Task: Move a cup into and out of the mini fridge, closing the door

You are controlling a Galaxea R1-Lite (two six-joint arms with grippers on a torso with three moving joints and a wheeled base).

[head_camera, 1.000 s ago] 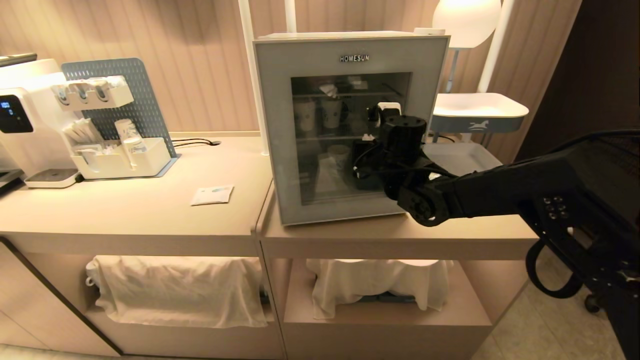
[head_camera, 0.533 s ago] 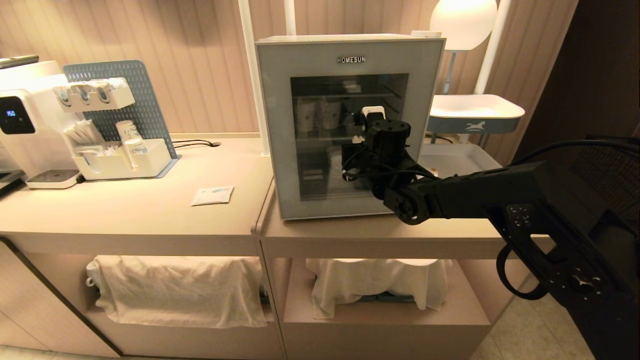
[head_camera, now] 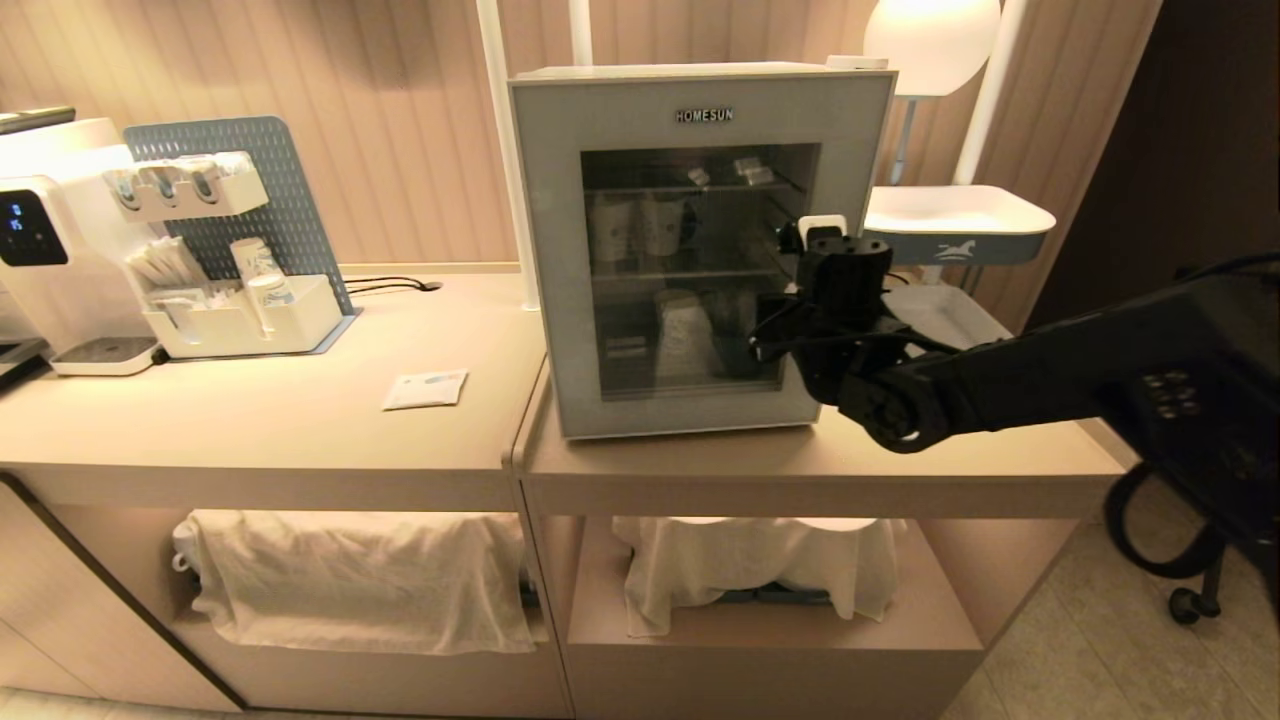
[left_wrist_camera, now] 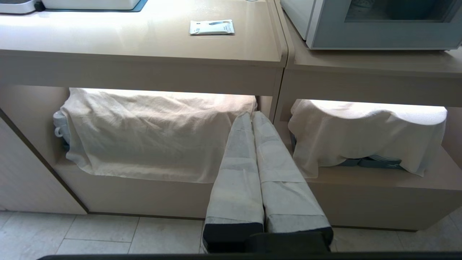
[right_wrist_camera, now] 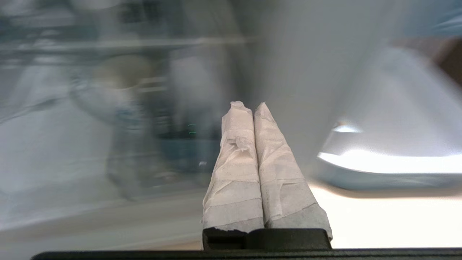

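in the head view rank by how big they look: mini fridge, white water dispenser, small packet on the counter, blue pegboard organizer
1. mini fridge, clearly largest.
2 and 3. water dispenser and pegboard organizer: too alike to rank, and the picture's edge cuts off the dispenser.
4. packet, smallest by far.

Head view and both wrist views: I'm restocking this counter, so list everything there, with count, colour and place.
mini fridge: one, white, on the right counter.
door: one, grey-blue with dark glass, shut.
cups: at least three, pale, on the fridge shelves.
water dispenser: one, white, far left.
organiser rack: one, white on a blue pegboard, beside the dispenser.
sachet: one, white, on the left counter.
cloths: two, white, draped on the lower shelves.
trays: two, white, right of the fridge.
right gripper: shut, empty, before the door's right edge.
left gripper: shut, parked low facing the lower shelves.
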